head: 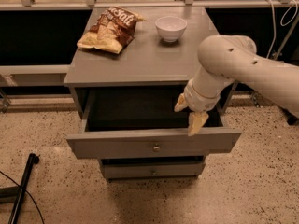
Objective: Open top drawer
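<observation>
The top drawer (121, 146) of the grey cabinet is pulled out, its dark inside showing, with a small brass knob (156, 148) on its long front panel. My gripper (189, 117) hangs over the right part of the open drawer, just behind the front panel, at the end of the white arm (233, 64) that comes in from the right. Its two cream fingers (196, 123) stand apart and hold nothing.
A chip bag (110, 29) and a white bowl (171, 28) sit on the cabinet top (145, 59). A lower drawer (152, 171) sits slightly out below. A black pole (21, 190) lies on the speckled floor at the left. Dark shelving runs behind.
</observation>
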You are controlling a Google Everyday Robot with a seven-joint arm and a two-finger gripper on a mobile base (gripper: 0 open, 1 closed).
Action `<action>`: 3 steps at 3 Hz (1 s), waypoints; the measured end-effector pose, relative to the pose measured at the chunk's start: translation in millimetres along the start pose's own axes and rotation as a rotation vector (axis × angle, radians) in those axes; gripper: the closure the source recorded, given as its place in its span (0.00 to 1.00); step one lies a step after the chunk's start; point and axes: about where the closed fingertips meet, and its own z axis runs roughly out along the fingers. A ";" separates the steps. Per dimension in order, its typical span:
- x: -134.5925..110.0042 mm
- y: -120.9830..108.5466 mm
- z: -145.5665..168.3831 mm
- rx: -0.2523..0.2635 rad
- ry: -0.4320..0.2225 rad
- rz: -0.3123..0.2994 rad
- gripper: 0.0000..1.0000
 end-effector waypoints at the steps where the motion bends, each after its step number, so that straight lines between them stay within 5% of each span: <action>1: 11.8 -12.5 -8.0 0.004 -0.013 0.033 0.55; 3: 56.3 -15.6 40.2 -0.029 0.051 0.178 0.63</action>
